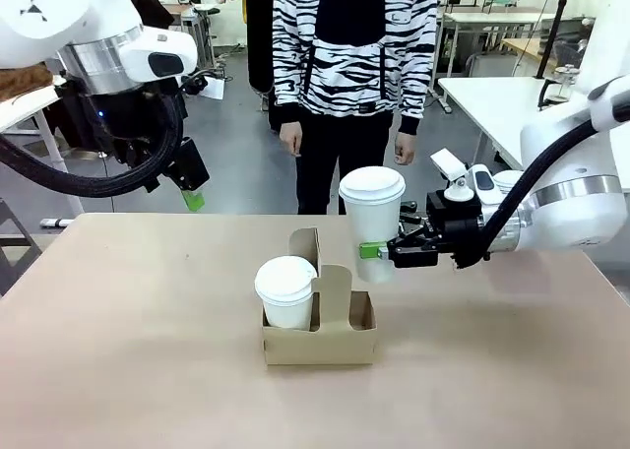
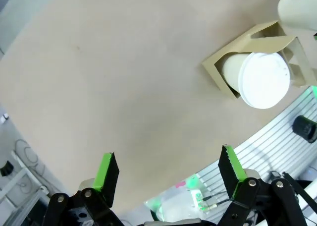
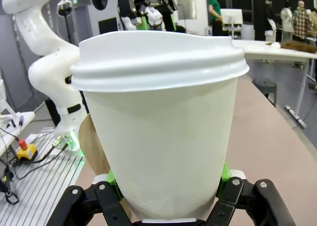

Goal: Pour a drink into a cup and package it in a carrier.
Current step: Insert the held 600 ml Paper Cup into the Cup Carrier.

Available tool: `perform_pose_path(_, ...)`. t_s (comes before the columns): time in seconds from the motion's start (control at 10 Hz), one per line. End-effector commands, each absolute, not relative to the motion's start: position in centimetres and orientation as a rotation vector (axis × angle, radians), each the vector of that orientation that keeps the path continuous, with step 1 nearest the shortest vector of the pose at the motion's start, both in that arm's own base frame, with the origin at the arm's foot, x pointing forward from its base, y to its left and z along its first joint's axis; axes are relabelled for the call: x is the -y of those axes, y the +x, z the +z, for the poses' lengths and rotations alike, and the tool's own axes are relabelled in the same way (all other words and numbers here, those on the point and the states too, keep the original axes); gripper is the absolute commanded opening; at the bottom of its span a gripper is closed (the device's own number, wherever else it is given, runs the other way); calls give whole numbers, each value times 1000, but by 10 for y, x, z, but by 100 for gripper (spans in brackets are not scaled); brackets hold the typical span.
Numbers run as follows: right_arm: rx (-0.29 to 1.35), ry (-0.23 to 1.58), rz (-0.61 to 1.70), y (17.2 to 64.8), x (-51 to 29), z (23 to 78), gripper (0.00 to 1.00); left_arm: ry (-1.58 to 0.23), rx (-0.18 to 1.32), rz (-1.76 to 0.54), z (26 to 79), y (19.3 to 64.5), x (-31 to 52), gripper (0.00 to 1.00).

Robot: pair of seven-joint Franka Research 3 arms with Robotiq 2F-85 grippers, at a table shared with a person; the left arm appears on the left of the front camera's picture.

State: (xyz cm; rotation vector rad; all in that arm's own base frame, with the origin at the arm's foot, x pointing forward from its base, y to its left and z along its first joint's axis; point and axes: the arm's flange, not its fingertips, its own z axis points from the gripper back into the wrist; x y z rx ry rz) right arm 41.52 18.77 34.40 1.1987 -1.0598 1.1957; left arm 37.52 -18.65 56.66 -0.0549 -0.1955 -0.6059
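Cardboard carrier [image 1: 320, 339] is sitting near the middle of the table [image 1: 118, 370], and we are seeing one lidded white cup [image 1: 286, 291] already standing in its left slot, with the right slot beside the handle tab still open. Just above and behind that free slot, our right gripper [image 1: 379, 251] is clamping a second lidded cup [image 1: 372, 223] low on its wall, holding it upright and clear of the table; in the right wrist view the cup [image 3: 161, 132] is sitting squarely between the green pads [image 3: 225, 174]. We are judging that pouring is done and the packaging step is in hand, with this second cup on its way into the carrier. The next move is calling for bringing the cup over the empty slot, keeping it level, lowering it straight so its base is not catching the handle tab or the slot's rim, then releasing. Our left gripper [image 1: 194, 188] is hanging well off to the left above the table, its jaws wide apart and holding nothing. A person [image 1: 349, 65] is standing at the far side, hands down.
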Motion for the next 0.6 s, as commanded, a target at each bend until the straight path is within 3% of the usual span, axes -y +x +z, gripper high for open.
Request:
perform_pose_path(0.0,1046,1257,1215,415,-190,342,80,-127,168,-665,555,378,165,100)
perform_pose_path(0.5,964,1439,1285,420,-214,320,80,-68,234,-704,503,394,112,100)
